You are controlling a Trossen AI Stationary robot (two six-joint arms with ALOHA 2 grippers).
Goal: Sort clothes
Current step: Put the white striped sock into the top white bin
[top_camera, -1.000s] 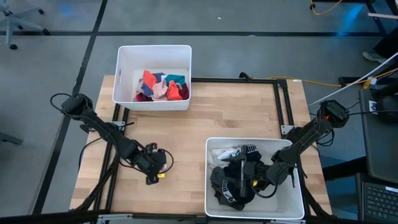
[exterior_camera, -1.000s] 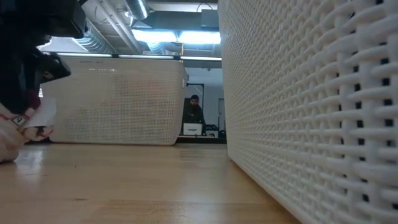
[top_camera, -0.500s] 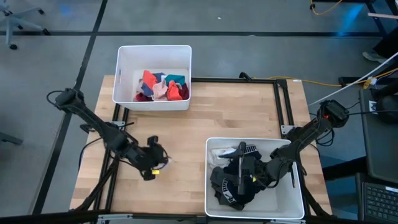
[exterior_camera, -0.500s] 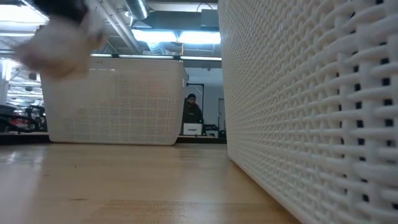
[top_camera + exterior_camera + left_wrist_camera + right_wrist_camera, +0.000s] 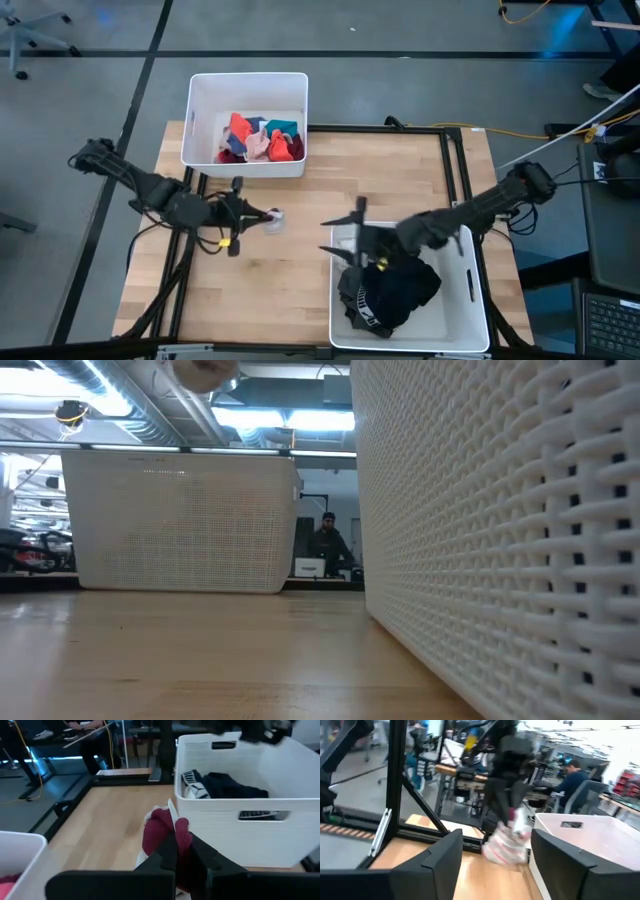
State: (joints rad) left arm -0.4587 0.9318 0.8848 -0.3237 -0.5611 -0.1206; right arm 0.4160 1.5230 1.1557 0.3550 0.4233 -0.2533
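Left gripper [image 5: 176,851] pinches a maroon-and-white sock [image 5: 162,832] — lifted above the table [image 5: 300,290].

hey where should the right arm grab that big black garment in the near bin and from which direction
Judging by its pose, take the black garment at its raised crumpled middle, coming straight down from above. It lies heaped in the white bin, whose walls block any sideways approach. The right gripper, jaws open and empty, hovers over the bin's left rim, so it would shift right first.
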